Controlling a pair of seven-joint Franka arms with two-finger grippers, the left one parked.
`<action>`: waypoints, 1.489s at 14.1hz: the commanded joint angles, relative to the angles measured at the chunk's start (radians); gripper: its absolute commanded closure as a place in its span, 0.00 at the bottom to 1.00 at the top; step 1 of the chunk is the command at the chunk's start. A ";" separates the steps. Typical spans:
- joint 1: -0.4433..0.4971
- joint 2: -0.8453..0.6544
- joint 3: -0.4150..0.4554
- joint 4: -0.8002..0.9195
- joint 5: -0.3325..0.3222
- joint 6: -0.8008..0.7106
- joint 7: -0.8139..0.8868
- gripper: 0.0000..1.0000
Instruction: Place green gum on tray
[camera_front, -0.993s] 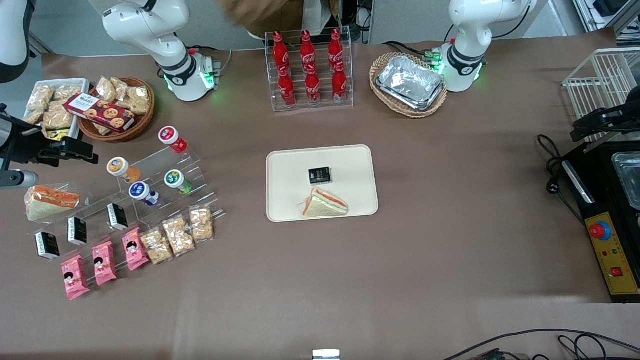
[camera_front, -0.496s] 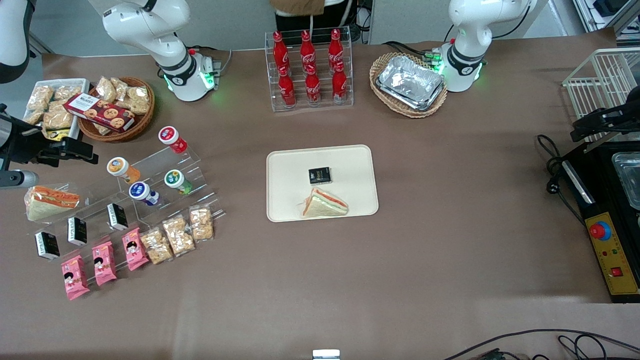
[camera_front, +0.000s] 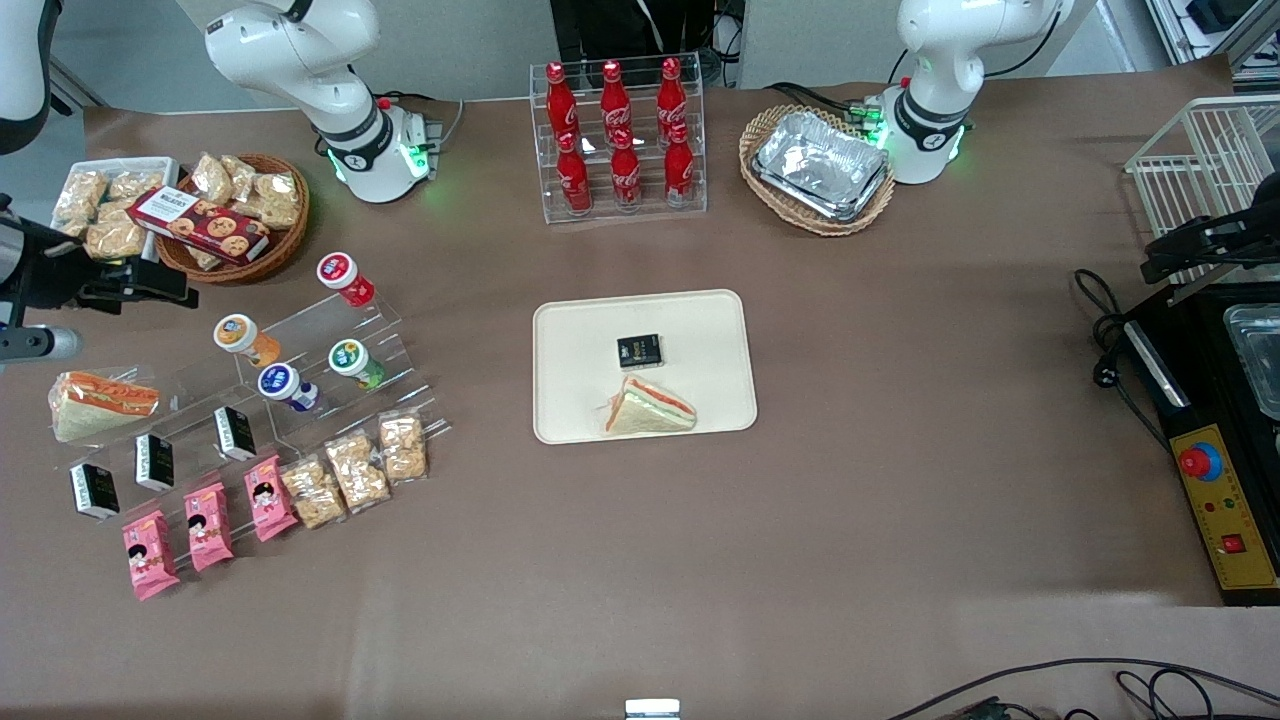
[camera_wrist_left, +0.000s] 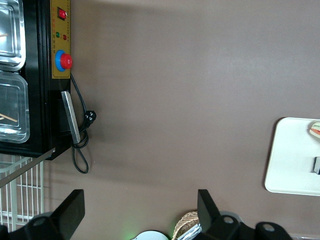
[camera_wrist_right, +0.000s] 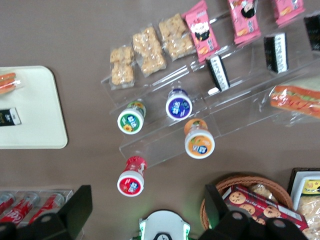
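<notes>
1. The gripper (camera_front: 150, 285) has been shifted slightly up the frame since the earlier picture. Its fingers are spread wide, with nothing held.
2. The green gum (camera_front: 352, 361) is seen on the clear stand (camera_front: 330, 330), beside the blue-capped bottle (camera_front: 283, 384).
3. The tray (camera_front: 580, 335) is found at frame centre, well apart from the gum.

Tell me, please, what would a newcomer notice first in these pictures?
Probably the cream tray mid-table, already holding a sandwich and a small black box. Next, the clear stepped rack toward the working arm's end, where the green gum stands. The gripper hovers open above the table near that rack.
</notes>
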 joint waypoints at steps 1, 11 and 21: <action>0.032 -0.138 0.016 -0.217 -0.005 0.110 0.071 0.00; 0.153 -0.164 0.025 -0.538 -0.019 0.421 0.148 0.00; 0.169 -0.086 0.025 -0.722 -0.019 0.748 0.148 0.00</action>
